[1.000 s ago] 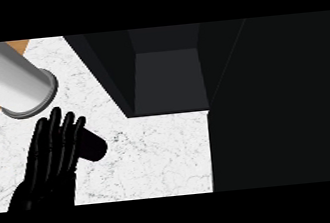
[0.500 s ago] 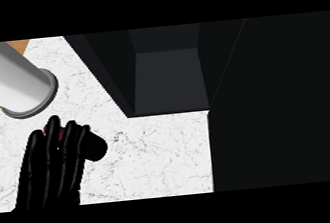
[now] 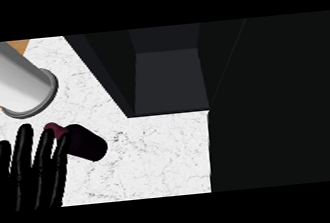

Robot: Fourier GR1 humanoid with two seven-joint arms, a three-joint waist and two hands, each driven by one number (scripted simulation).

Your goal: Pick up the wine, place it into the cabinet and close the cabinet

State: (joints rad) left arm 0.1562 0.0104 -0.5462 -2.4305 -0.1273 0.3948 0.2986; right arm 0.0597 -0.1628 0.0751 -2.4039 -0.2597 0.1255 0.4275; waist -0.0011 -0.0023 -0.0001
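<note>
While we look steeply down from the head view, we see one black robot hand (image 3: 21, 172) at the lower left, over the white marbled tabletop (image 3: 158, 159). By position it sits at the view's left; we take it as the left robot hand. Its fingers (image 3: 25, 152) are straight and together, pointing up the frame, not curled round anything, so we read it as open.

The wine (image 3: 82, 141) lies just beside those fingers, on their right, dark maroon, on its side on the tabletop. Its left part is hidden behind the fingers. We can't tell for sure whether the fingers touch it or only overlap it in view.

A grey cylindrical object stands at the upper left, with a round rim at its base, above the hand and apart from the wine.

The cabinet (image 3: 168, 73) shows as a dark open box at top centre, its grey inner floor visible, well apart from the wine. Its door (image 3: 278, 102) appears to be the big dark panel filling the right side; the cabinet is open. The wine is not in the cabinet.

The right robot hand does not show.
</note>
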